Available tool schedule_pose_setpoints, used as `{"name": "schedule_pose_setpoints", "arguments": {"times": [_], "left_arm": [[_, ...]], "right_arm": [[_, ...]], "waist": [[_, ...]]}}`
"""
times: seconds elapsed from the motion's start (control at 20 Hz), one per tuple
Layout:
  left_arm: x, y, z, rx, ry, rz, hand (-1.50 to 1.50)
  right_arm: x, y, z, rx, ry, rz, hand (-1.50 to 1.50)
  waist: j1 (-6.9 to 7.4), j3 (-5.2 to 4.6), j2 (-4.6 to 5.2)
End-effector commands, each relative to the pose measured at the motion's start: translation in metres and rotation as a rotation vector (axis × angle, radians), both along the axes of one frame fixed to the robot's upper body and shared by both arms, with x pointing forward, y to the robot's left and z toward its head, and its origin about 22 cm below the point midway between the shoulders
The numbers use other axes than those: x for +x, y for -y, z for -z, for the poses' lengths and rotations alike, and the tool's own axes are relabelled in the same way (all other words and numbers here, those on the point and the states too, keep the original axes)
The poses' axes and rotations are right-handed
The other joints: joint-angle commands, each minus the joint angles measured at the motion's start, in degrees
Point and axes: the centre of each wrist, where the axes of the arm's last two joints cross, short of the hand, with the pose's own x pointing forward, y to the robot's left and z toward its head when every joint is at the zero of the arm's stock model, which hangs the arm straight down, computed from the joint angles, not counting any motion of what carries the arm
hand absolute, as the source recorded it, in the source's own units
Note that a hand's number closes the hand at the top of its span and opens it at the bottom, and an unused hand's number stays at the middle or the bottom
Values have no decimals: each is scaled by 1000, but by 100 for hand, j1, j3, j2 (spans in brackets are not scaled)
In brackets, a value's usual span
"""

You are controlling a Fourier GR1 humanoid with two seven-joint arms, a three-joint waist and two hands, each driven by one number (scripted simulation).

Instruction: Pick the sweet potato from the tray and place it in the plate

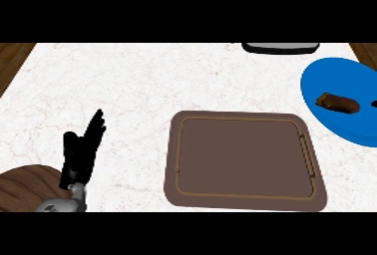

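A brown sweet potato [338, 102] lies on the blue plate [335, 79] at the right edge of the head view. The brown tray [245, 160] sits in the middle of the counter with nothing on it. My left hand [81, 151] shows at the lower left, fingers straight and pointing up, holding nothing, well left of the tray. Only a black fingertip of my right hand shows, at the right edge beside the sweet potato.
A light grey object with a black base [281, 48] stands at the counter's far edge, above the tray. Wooden surfaces [13, 60] border the white counter at the left and upper right corners.
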Motion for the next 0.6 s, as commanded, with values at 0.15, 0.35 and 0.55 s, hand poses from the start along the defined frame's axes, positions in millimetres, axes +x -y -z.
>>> {"name": "schedule_pose_setpoints", "arguments": {"times": [0.15,0.35,0.55], "left_arm": [[12,11,-12,-8,18,32,0],[-1,11,0,-10,0,20,0],[0,-16,-8,8,12,29,0]], "right_arm": [[-23,16,16,131,53,-30,-150],[-31,14,33,131,84,-81,-150],[-26,13,26,125,113,-85,-150]], "waist": [[72,5,30],[57,-1,7],[137,5,33]]}}
